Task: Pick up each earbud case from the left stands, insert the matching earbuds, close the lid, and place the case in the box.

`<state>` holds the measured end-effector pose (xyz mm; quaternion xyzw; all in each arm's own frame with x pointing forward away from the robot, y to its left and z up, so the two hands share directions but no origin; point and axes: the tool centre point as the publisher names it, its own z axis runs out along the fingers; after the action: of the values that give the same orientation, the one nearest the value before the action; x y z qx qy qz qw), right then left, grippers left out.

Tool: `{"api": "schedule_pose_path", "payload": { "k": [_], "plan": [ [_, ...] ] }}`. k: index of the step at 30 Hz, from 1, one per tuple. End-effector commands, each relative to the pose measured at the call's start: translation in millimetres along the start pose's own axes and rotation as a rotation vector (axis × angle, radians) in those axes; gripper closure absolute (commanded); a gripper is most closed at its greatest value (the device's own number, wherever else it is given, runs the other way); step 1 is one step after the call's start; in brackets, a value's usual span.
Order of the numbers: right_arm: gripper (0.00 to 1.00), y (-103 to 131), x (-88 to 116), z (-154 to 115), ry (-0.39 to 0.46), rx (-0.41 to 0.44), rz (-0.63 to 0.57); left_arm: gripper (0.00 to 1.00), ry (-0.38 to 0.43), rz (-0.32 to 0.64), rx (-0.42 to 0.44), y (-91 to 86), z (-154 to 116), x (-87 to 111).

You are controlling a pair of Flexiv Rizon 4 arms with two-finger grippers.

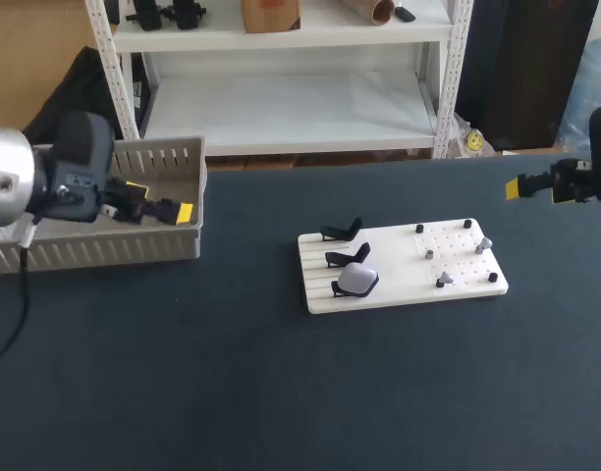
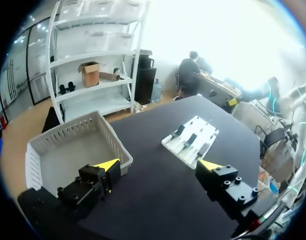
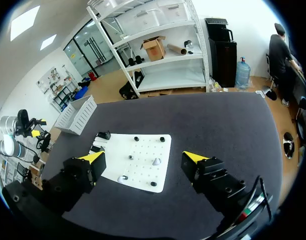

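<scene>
Head view: left jaws spread wide and empty above the box (image 1: pixel 134 247) at the left of the table (image 1: pixel 232 383). Right jaws also wide and empty, hanging high at the far right, well apart from the white board (image 1: pixel 399 296). One earbud case (image 1: pixel 357 281), lid apparently shut, resting on the nearest of three black stands (image 1: pixel 343 233); the other two bare. Small grey earbuds (image 1: pixel 444 281) on the pegged right half of the board. Judged step: fetching the one case left on the stands. Next: bring left jaws across to the board, lower around the case, close from both sides, lift straight off the stand without dragging the board.
</scene>
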<state>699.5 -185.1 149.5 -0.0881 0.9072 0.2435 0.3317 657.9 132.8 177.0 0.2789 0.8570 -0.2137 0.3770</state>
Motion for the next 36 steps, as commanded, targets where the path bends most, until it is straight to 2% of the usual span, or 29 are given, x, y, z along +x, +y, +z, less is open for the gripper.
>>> {"api": "schedule_pose_path", "payload": {
  "k": [1, 11, 17, 20, 26, 33, 36],
  "plan": [
    [0.00, 0, 0, 0, 0.002, 0.000, 0.000, 0.00, -0.176, 0.315, 0.263, 4.1, -10, 9.0],
    [0.00, 0, 0, 0, 0.002, 0.000, 0.000, 0.00, -0.176, 0.315, 0.263, 4.1, -10, 9.0],
    [0.00, 0, 0, 0, 0.002, 0.000, 0.000, 0.00, -0.262, 0.418, 0.265, -28.1, 10, 13.0],
    [0.00, 0, 0, 0, 0.002, 0.000, 0.000, 0.00, -0.296, 0.434, 0.275, -42.2, 23, 11.7],
    [0.00, 0, 0, 0, 0.002, 0.000, 0.000, 0.00, -0.298, 0.449, 0.244, -69.0, 64, 8.2],
    [0.00, 0, 0, 0, 0.002, 0.000, 0.000, 0.00, -0.274, 0.508, 0.350, -99.9, 117, 11.8],
    [0.00, 0, 0, 0, 0.002, 0.000, 0.000, 0.00, -0.264, 0.518, 0.375, -108.0, 137, 14.2]
  ]
}}
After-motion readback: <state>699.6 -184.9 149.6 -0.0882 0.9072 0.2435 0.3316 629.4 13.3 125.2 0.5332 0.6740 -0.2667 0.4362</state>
